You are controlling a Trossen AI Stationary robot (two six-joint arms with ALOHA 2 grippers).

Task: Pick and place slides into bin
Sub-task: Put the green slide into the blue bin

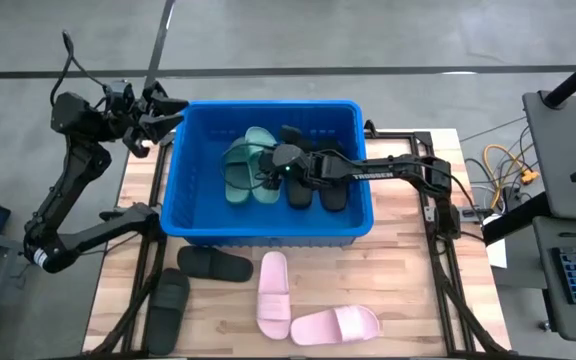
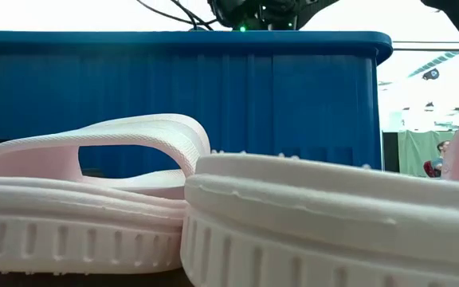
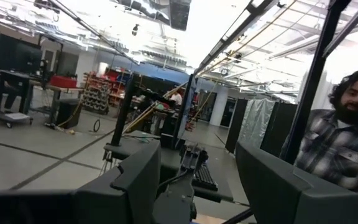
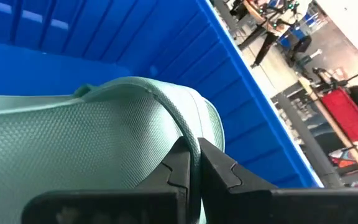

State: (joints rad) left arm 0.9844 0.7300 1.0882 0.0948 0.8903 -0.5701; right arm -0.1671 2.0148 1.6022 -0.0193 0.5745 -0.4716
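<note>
**Release the green slide cleanly inside the bin**

The green slide [image 4: 92, 137] sits inside the blue bin [image 1: 183, 190], toward its left half, beside a second green slide [image 1: 240, 172] and two black slides [image 1: 313, 185] already lying on the bin floor. The right pincer [image 1: 268, 170] reaches in over the bin from the right side, and the right wrist view shows its fingers [image 4: 180, 169] pinched nearly together on the raised edge of the green slide's strap, close to the bin's inner wall.

As I judge it, the step in hand is letting this slide go. To do it well, the slide should be low and settled among the others before the fingers part, so it does not tip up against the wall. The fingers should open fully off the thin strap edge, then the arm should lift straight up before pulling back, so the foam is not dragged along.

Four slides wait on the table [image 1: 408, 290] in front of the bin: two black [image 1: 213, 263] at the left and two pink [image 1: 273, 290] toward the middle. The left pincer [image 1: 163, 108] hangs with its fingers apart and empty, off the bin's far-left corner, pointing out into the room.
</note>
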